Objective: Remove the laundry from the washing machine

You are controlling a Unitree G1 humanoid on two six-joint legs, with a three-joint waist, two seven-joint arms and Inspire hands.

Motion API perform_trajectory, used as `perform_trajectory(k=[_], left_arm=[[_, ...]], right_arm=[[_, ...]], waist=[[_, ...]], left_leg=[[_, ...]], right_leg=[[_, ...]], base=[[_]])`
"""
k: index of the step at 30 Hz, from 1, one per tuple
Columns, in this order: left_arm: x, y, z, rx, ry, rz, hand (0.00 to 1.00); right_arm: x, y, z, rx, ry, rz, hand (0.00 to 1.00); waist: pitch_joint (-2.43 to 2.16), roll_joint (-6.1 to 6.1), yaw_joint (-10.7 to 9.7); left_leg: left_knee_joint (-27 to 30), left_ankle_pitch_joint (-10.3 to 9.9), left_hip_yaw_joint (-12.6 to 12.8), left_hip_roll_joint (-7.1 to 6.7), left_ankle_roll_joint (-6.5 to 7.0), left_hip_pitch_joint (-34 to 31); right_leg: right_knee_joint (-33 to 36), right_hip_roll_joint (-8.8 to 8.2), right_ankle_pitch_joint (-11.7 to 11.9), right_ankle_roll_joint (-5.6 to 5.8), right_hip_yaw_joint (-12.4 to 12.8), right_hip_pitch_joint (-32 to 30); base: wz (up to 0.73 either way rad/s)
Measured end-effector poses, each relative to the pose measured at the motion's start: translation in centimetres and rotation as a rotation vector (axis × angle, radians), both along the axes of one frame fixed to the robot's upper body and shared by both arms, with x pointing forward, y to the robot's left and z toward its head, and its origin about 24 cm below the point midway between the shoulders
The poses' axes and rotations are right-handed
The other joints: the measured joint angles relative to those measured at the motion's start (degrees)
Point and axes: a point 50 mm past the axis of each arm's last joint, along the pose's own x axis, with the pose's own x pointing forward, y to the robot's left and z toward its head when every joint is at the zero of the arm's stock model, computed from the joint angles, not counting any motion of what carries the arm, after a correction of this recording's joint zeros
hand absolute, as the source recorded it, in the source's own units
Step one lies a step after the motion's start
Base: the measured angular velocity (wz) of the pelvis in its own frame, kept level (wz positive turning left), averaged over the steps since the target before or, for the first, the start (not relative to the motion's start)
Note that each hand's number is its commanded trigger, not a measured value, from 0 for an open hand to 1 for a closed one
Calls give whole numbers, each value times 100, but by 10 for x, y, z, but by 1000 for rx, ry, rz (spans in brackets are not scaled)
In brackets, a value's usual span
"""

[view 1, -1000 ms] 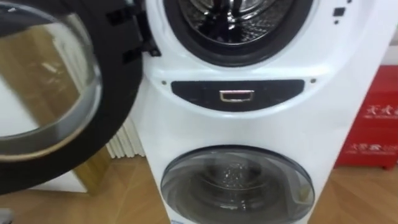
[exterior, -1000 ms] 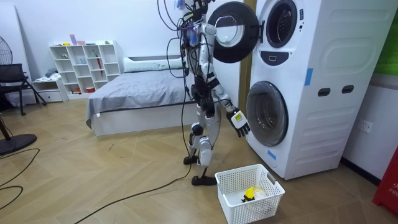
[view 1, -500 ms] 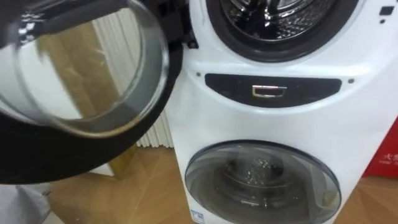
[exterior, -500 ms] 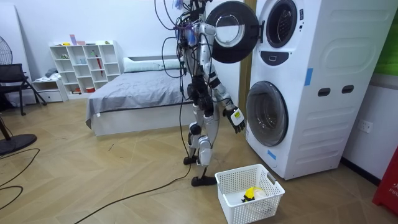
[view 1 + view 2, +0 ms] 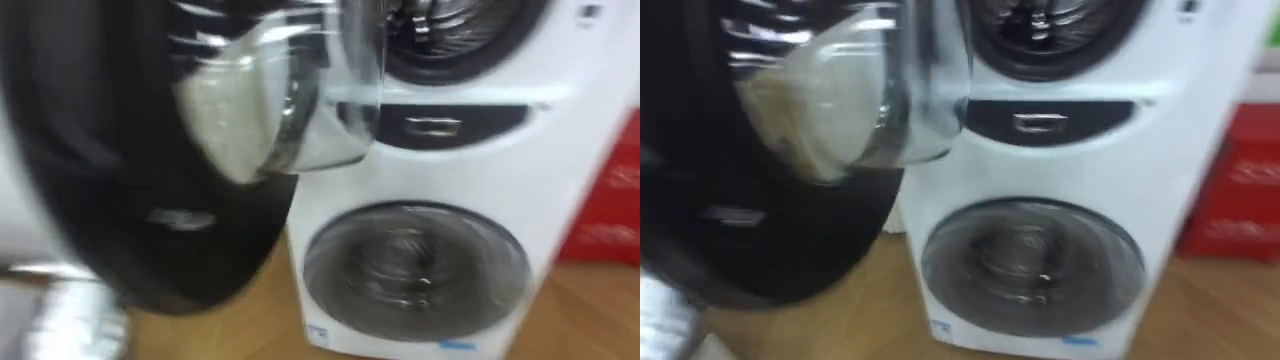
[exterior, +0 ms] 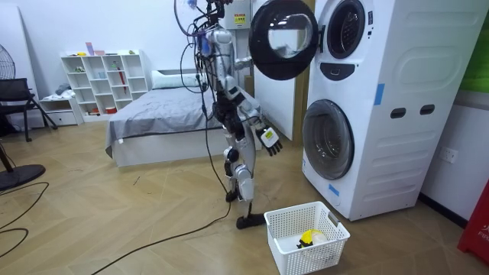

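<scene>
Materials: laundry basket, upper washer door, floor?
Laundry basket: white plastic, going by its perforated moulded walls. Upper door: clear bowl, glass or plastic, in a glossy black ring, likely plastic. Floor: wood-look herringbone planks, satin; wood or laminate unclear.

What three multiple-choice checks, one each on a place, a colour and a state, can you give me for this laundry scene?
1. Where is the white basket?
A) on the bed
B) on the floor before the stacked washers
C) on the shelf unit

2. What colour is the item in the basket?
A) yellow
B) blue
C) red

3. How is the lower washer's door?
A) open
B) missing
C) shut

Key:
1 B, it stands on the wood floor by the machines.
2 A, the item lying in it is yellow.
3 C, it sits flush, while the upper door is swung open.
</scene>
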Motion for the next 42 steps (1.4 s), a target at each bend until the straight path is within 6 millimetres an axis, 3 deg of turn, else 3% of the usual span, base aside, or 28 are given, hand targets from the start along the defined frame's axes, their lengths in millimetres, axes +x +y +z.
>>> perform_trajectory(k=[3, 5, 7, 10, 14, 16, 20, 24, 26, 30, 32, 33, 35, 36, 37, 38, 40, 42], left_arm=[[-1, -17, -23, -69, 112, -108, 0], [-6, -33, -28, -66, 147, -245, 0], [-13, -53, -35, -59, 191, -385, 0], [-28, -87, -47, -80, 259, -586, 0], [-39, -105, -52, -82, 295, -711, 0], [-38, -110, -51, -97, 295, -737, 0], [-31, -116, -52, -95, 301, -754, 0], [-30, -115, -55, -98, 313, -737, 0], [-30, -108, -66, -85, 342, -699, 0], [-38, -73, -114, 4, 503, -500, 0], [-65, -37, -159, 84, 668, -324, 0], [-73, -25, -168, 114, 706, -274, 0], [-124, 28, -208, 209, 927, -45, 0], [-138, 42, -214, 226, 979, 15, 0], [-165, 67, -222, 235, 1060, 147, 0], [-178, 78, -224, 243, 1095, 217, 0], [-232, 108, -231, 344, 1243, 402, 0], [-263, 113, -232, 451, 1326, 418, 0]], right_arm=[[-2, 6, -1, 6, 12, 25, 0], [-2, 6, -1, 0, 7, 10, 0], [1, 11, 0, 13, -9, 10, 0], [7, 20, 2, 50, -39, 13, 0], [10, 27, 4, 83, -62, 7, 0], [16, 31, 7, 91, -92, 22, 0], [21, 38, 8, 110, -110, 29, 0], [25, 43, 8, 123, -113, 34, 0], [24, 42, 7, 127, -113, 27, 0], [13, 38, 3, 158, -90, -36, 0], [0, 34, -2, 175, -55, -96, 0], [-4, 33, -4, 182, -45, -117, 0], [-23, 26, -12, 197, 12, -206, 0], [-28, 23, -14, 198, 25, -238, 0], [-39, 18, -16, 198, 48, -297, 0], [-44, 15, -18, 195, 61, -325, 0], [-60, 10, -23, 180, 122, -376, 0], [-64, 9, -24, 179, 137, -392, 0]], waist=[[-86, -131, -243], [-54, -182, -222], [-66, -163, -228], [-59, -153, -374], [-21, -158, -398], [20, -174, -443], [57, -173, -529], [104, -248, -503], [115, -266, -470], [132, -319, -351], [114, -342, -187], [89, -343, -138], [29, -389, -37], [22, -384, -27], [18, -377, 66], [17, -378, 128], [16, -375, 354], [-13, -317, 436]], left_leg=[[38, -6, 64, -3, -3, 70], [33, 42, -215, -51, -79, 114], [14, 38, -561, -134, -69, 150], [-12, 0, -711, -162, -2, 207], [-26, -70, -760, -98, -42, 279], [-41, -131, -964, -91, -103, 282], [-104, -157, -1003, -85, -141, 276], [-108, -158, -1008, -91, -142, 282], [-112, -159, -1038, -88, -143, 327], [-179, -161, -1185, -72, -146, 472], [-210, -210, -1205, -9, -224, 656], [-203, -244, -1266, 17, -273, 653], [-193, -304, -1541, 49, -349, 660], [-193, -326, -1599, 65, -377, 650], [-196, -373, -1629, 94, -392, 665], [-199, -385, -1632, 100, -392, 673], [-198, -436, -1633, 101, -387, 738], [-197, -508, -1627, 86, -378, 756]], right_leg=[[283, 212, 14, -60, -243, 26], [105, 323, 9, -140, -162, 35], [-8, 392, 60, -172, -118, 85], [-41, 485, 50, -177, -66, 136], [-40, 588, 0, -308, 38, 144], [-54, 644, -40, -362, 70, 145], [-79, 676, -93, -382, 87, 137], [-149, 678, -93, -382, 90, 153], [-140, 684, -92, -384, 78, 158], [-144, 725, -92, -384, 76, 234], [-150, 796, -92, -384, 41, 333], [-161, 821, -92, -385, -10, 347], [-260, 854, -95, -399, -286, 435], [-257, 867, -96, -400, -317, 440], [-257, 890, -96, -400, -381, 440], [-257, 898, -96, -400, -397, 446], [-273, 895, -96, -400, -451, 511], [-339, 874, -97, -398, -549, 584]], base=[[-63], [-62], [-37], [-11], [-19], [-9], [-3], [-20], [-30], [-27], [-19], [-24], [8], [34], [22], [12], [0], [14]])
